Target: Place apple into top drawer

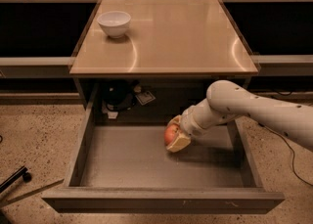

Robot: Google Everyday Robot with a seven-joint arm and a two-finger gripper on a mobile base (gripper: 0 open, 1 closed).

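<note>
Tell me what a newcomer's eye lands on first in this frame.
The white arm reaches in from the right, its gripper closed on the apple, low inside the pulled-out top drawer and right of the drawer's middle. Next comes the white bowl, standing near the back left corner of the tan tabletop above.
</note>
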